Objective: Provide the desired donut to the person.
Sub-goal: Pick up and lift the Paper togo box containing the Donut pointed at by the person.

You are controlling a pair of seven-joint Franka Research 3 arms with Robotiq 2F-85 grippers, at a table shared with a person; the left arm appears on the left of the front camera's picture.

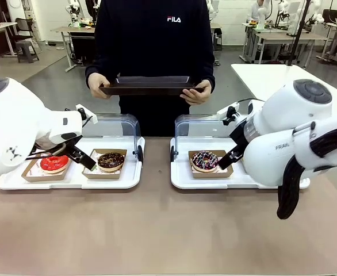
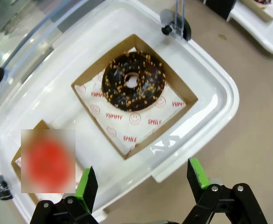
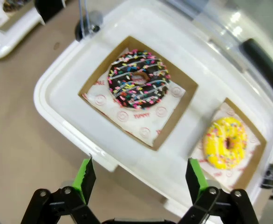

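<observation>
- Workshop hall with other tables behind; at the near side a brown bench (image 1: 157, 230) carries the stock, and the person (image 1: 154, 52) stands at its far edge.
- Person: both hands grip a dark tray (image 1: 148, 86), held level at waist height and bare. Neither hand points at anything.
- Left pincer (image 2: 142, 177): jaws wide, holding nothing, moving above the near rim of the left white tray (image 1: 71, 184).
- Right pincer (image 3: 140, 172): jaws wide, holding nothing, moving above the near rim of the right white tray (image 1: 183, 183).
- Count, white trays: two, side by side, each with a clear lid standing open at its far side.
- Count, donuts: four, each in its own cardboard box (image 2: 99, 63) on printed paper.
- Left tray holds the red-glazed donut (image 1: 54, 163) and the chocolate nut donut (image 2: 133, 81).
- Right tray holds the chocolate sprinkle donut (image 3: 139, 79) and the yellow donut (image 3: 226, 142).
- Location of the task item: all four candidates sit in their boxes, untouched. Which one is wanted cannot be told from the frames.
- Step in hand, as judged: the choice has not been made and no pick has begun; both arms are moving over their stock.
- Next move, as judged: settle the wanted donut, then lower the pincer on that side to straddle its box or the donut itself.
- After the grip, lift clear of the tray wall and carry across to the dark tray.
- Risk, as judged: the open lids stand on the path to the person, and glazing may smear under the pads.
</observation>
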